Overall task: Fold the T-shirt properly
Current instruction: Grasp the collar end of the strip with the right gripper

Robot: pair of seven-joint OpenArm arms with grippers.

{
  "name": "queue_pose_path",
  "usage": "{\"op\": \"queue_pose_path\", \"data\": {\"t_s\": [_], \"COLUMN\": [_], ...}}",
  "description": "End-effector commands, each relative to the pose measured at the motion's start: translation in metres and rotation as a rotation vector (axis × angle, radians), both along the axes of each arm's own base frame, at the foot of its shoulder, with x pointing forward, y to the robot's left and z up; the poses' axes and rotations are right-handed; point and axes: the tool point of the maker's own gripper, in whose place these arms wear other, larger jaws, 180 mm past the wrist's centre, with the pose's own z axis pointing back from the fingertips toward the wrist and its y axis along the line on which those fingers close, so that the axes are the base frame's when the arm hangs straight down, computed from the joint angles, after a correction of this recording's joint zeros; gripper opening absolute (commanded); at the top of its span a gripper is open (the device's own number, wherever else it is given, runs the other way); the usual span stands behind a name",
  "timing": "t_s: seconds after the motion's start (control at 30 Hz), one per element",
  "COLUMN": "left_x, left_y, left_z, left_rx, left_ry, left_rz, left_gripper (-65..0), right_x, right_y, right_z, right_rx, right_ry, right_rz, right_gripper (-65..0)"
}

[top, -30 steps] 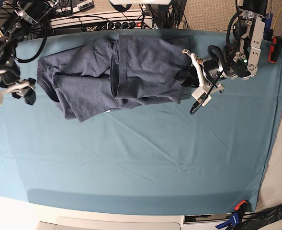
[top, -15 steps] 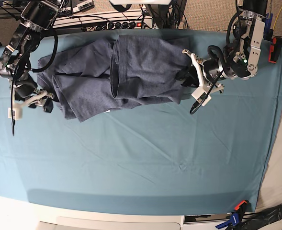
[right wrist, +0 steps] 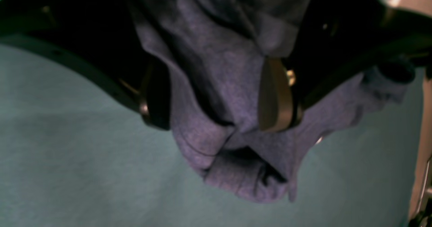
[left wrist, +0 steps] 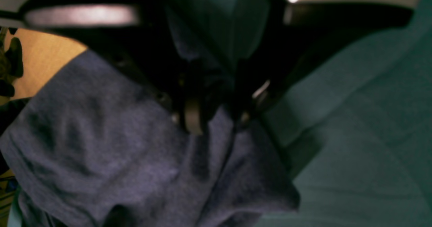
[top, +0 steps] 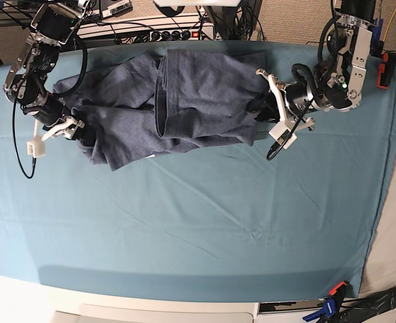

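The T-shirt (top: 184,101) lay crumpled at the far side of the teal table cloth (top: 204,222). The left gripper (top: 268,111) pinched its right edge; the right gripper (top: 66,131), jaws spread, straddled its left edge.

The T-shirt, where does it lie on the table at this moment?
In the base view the T-shirt lies crumpled across the far part of the teal table cloth, between the right gripper and the left gripper.

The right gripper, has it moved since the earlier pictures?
Yes. In the base view the right gripper has moved from over the table cloth, left of the T-shirt, inward onto the left end of the T-shirt.
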Motion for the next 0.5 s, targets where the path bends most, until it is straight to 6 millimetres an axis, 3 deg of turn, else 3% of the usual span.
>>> {"op": "queue_pose_path", "data": {"t_s": [0.0, 0.27, 0.47], "left_x": [0.007, 0.007, 0.007], "left_y": [-0.001, -0.001, -0.002], "left_z": [0.012, 0.012, 0.012], "left_rx": [-0.023, -0.023, -0.025], "left_ry": [-0.039, -0.039, -0.039], "left_rz": [-0.001, -0.001, 0.000], "left_gripper": [-48.0, -48.0, -48.0], "right_x": [-0.005, -0.014, -0.022], "right_y": [-0.002, 0.001, 0.004], "right_z": [-0.001, -0.006, 0.008], "right_rx": [-0.020, -0.022, -0.073], "right_ry": [0.033, 0.086, 0.060], "right_rz": [0.026, 0.061, 0.108], "right_gripper": [-24.0, -24.0, -24.0]}}
